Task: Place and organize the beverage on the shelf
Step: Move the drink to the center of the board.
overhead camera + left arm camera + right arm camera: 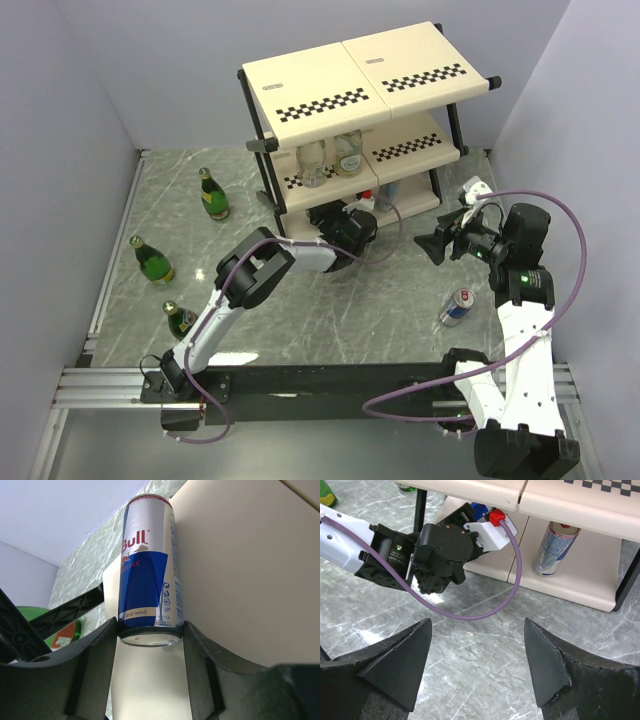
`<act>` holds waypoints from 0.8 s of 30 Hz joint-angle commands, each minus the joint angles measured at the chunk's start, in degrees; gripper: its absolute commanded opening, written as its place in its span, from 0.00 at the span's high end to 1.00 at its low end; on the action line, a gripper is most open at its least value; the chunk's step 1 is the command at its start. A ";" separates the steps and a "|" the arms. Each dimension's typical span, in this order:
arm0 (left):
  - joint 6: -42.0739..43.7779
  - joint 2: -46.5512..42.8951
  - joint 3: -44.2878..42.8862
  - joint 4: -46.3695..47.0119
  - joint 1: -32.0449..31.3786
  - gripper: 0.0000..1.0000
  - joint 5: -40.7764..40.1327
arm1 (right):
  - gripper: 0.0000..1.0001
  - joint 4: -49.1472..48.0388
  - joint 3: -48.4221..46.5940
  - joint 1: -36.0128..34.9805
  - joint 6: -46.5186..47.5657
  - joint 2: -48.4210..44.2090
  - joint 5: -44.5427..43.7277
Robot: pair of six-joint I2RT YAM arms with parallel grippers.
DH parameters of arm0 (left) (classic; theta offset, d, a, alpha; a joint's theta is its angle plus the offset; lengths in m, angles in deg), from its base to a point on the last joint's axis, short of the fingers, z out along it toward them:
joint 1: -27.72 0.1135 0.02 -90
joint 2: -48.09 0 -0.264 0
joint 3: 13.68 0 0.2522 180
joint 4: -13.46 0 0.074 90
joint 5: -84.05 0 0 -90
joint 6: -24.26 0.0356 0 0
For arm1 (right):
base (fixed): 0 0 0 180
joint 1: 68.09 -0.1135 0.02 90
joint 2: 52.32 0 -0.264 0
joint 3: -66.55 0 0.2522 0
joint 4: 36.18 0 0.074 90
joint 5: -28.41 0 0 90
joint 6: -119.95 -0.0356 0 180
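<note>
My left gripper [150, 628] is closing on the base end of a slim silver-and-blue can [147, 565], which lies along a cream panel of the shelf [250, 580]. From above, that gripper [345, 218] reaches into the bottom tier of the shelf [340, 75]. Two clear bottles [330, 158] stand on the middle tier. A second can [554, 550] stands on the bottom tier. Another can [457, 308] stands on the table to the right. Three green bottles [212, 195] [153, 260] [180, 320] stand on the left. My right gripper [477, 650] hangs open over bare table with nothing between its fingers.
The left arm's wrist and purple cable [470, 615] sit right in front of my right gripper. White walls close in the marble table on the left, back and right. A black rail [330, 380] runs along the near edge.
</note>
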 commanded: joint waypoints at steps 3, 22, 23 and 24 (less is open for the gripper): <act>-2.27 -1.46 1.62 -0.61 -0.26 0.65 2.52 | 0.20 -1.68 -0.29 0.55 0.05 -0.84 1.33; -2.61 -8.76 8.39 3.27 -9.57 0.86 0.41 | 0.20 -1.50 -0.38 0.90 -0.04 -1.46 1.77; -3.92 -9.11 8.65 2.83 -9.84 0.86 0.50 | 0.20 -1.42 -0.38 0.90 -0.04 -1.55 1.68; -4.63 -9.64 8.74 1.52 -10.54 0.87 0.50 | 0.20 -1.50 -0.38 0.90 0.05 -1.55 1.77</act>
